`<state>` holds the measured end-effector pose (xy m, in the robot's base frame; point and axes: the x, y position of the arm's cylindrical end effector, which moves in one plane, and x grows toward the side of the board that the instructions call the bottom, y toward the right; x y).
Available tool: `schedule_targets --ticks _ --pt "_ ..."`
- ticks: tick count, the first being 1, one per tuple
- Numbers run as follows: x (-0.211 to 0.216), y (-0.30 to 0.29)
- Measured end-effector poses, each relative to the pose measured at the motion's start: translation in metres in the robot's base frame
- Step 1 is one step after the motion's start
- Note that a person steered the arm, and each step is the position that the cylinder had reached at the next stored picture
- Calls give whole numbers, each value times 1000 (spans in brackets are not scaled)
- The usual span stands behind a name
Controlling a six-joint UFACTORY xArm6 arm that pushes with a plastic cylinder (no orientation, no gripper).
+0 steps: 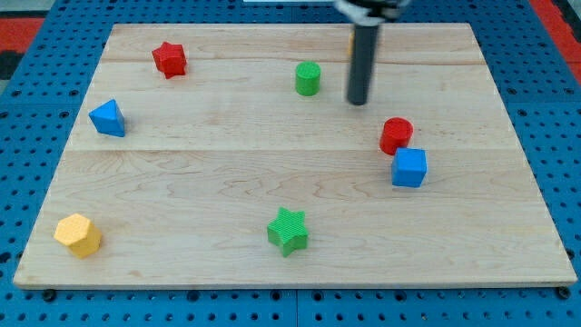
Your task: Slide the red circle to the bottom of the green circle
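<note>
The red circle (pixel 396 135) stands right of the board's middle, touching or nearly touching the top left of a blue cube (pixel 409 168). The green circle (pixel 308 79) stands near the top middle, up and to the left of the red circle. My tip (pixel 359 101) rests on the board between them, to the right of and slightly below the green circle, and above and to the left of the red circle. It touches neither.
A red star (pixel 169 59) lies at the top left, a blue triangle (pixel 108 118) at the left, a yellow hexagon (pixel 78 235) at the bottom left, a green star (pixel 288 230) at the bottom middle. The wooden board (pixel 227 173) lies on blue pegboard.
</note>
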<state>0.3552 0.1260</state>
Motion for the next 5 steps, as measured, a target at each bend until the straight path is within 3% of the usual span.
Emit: schedule_targets --ticks 1,2,3,5 --pt "17 73" --pt "68 72" --pt "91 52" --pt "83 -26"
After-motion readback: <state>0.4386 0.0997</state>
